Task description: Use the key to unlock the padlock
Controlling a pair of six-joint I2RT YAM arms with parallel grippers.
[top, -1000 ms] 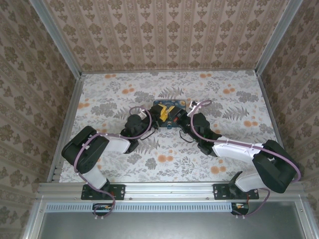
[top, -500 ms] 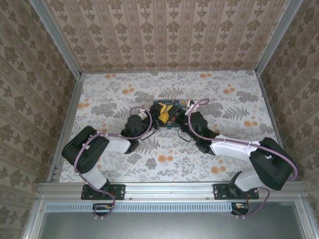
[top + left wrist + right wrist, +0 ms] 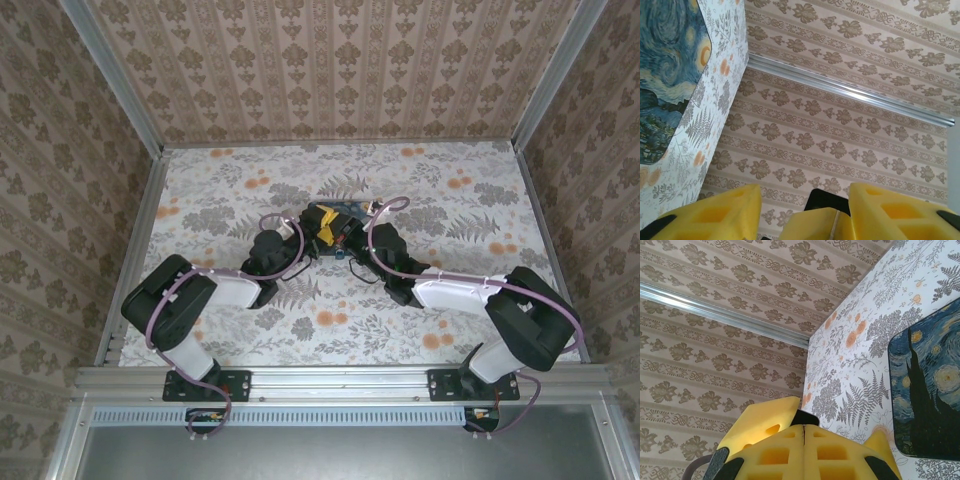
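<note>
Tiny dark bluish padlock (image 3: 341, 252), barely legible at the mat's near edge; left pincer (image 3: 806, 196) spread, right pincer (image 3: 804, 434) pressed closed.

The left arm (image 3: 215, 290) and right arm (image 3: 460, 295) reach inward, wrists nearly meeting near the table's (image 3: 480, 200) middle. On the left gripper (image 3: 804, 195) the fingers stand apart; on the right gripper (image 3: 804, 432) they press together.
</note>
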